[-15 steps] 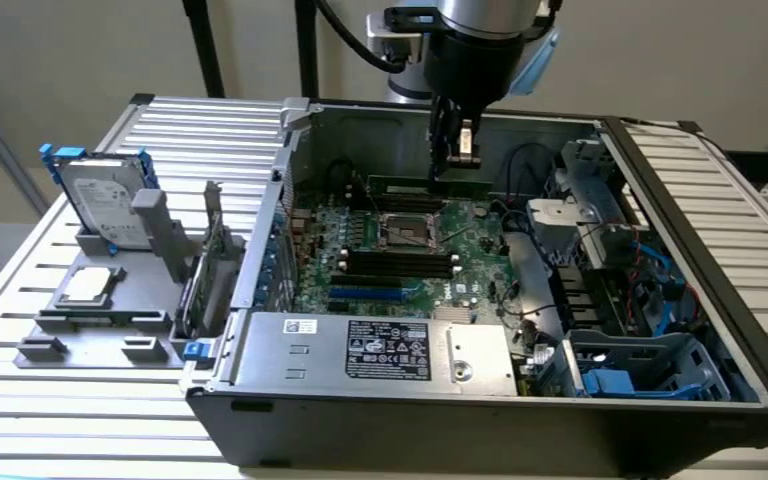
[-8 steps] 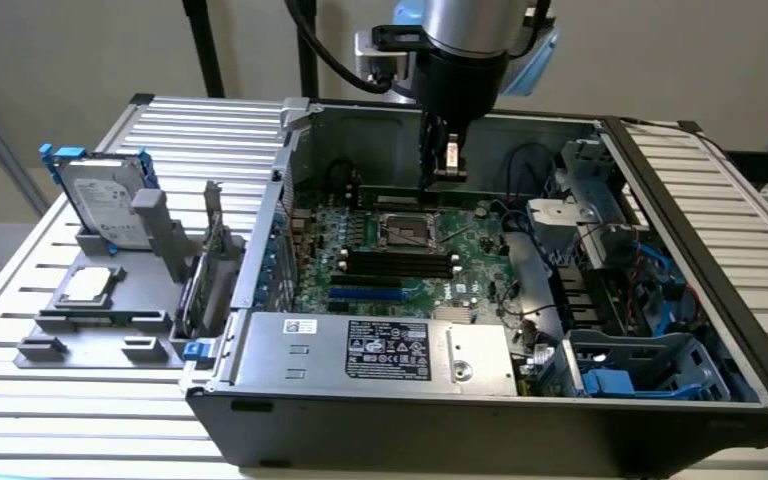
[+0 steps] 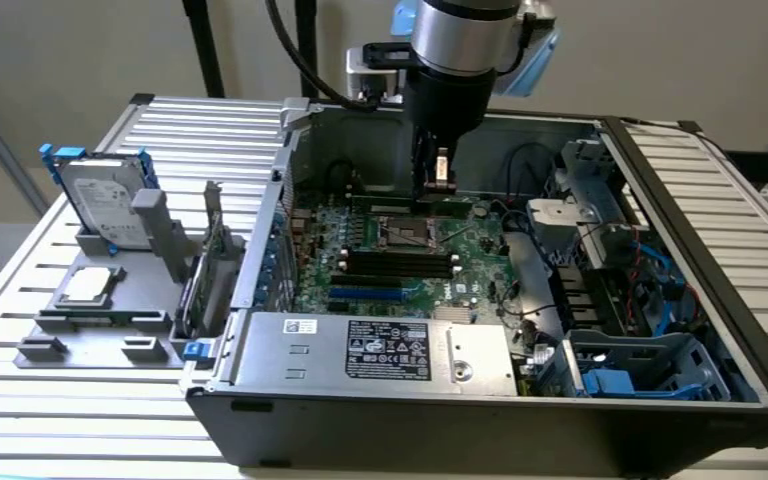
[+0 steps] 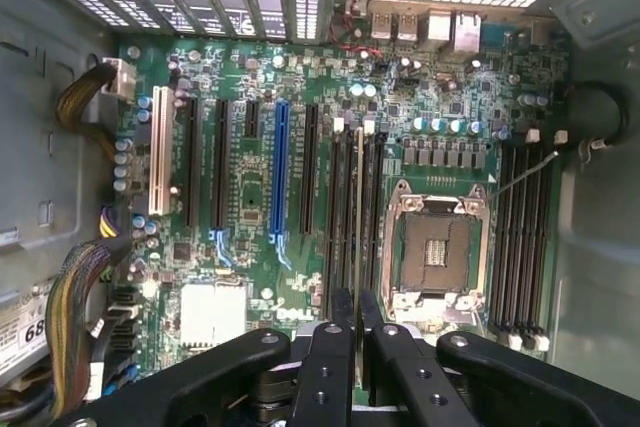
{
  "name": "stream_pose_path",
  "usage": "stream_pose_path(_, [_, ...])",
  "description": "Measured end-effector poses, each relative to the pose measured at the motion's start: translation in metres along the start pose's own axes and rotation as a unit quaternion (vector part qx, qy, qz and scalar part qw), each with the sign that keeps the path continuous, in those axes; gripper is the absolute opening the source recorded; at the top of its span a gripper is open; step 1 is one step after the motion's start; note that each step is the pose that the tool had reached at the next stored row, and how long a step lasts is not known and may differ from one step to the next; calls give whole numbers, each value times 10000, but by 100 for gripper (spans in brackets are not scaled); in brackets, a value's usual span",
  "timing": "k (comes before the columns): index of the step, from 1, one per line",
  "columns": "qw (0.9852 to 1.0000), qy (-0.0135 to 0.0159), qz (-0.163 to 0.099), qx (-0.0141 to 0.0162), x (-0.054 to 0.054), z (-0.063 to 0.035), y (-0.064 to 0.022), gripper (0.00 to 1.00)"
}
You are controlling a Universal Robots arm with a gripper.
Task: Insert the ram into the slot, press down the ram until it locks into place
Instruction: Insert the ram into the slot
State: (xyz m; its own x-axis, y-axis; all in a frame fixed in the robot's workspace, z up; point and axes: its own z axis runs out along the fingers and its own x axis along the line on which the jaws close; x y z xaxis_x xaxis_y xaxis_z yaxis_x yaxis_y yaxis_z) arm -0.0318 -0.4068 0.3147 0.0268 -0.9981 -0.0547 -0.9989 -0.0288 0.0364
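The slatted bench [image 3: 91, 410] carries an open computer case [image 3: 357, 425] lying on its side, with the green motherboard [image 3: 484, 250] exposed on its floor. In the exterior view, taking the CPU socket [image 3: 411, 235] as dial centre, the arm stands over the case at 12 o'clock and ends in the gripper [image 3: 439, 182]. A bank of black memory sockets lies at 6 o'clock, and the shorter blue slot [image 3: 371, 293] lies beyond it at 7 o'clock. The jaws are closed on the ram [image 4: 358, 212], which hangs edge-down, well above the board and not yet seated. In the wrist view the ram reads as a thin pale line running along the slot [image 4: 369, 212], between the CPU socket and the blue slot. Whether it sits exactly over that socket or its neighbour cannot be told. Handling, as a judgement: the ram is light, stiff and thin, and probably fragile at its contact edge and chips. The best hold is on the flat faces near the upper edge, at mid-length, leaving the lower edge free. It should tolerate load only straight down along its height; if tilted, it may bind or stress the board.
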Motion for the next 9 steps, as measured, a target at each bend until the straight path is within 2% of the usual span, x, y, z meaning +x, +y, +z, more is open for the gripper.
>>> stream_pose_path(9, [10000, 0, 0, 0, 9, 164, 14, 13])
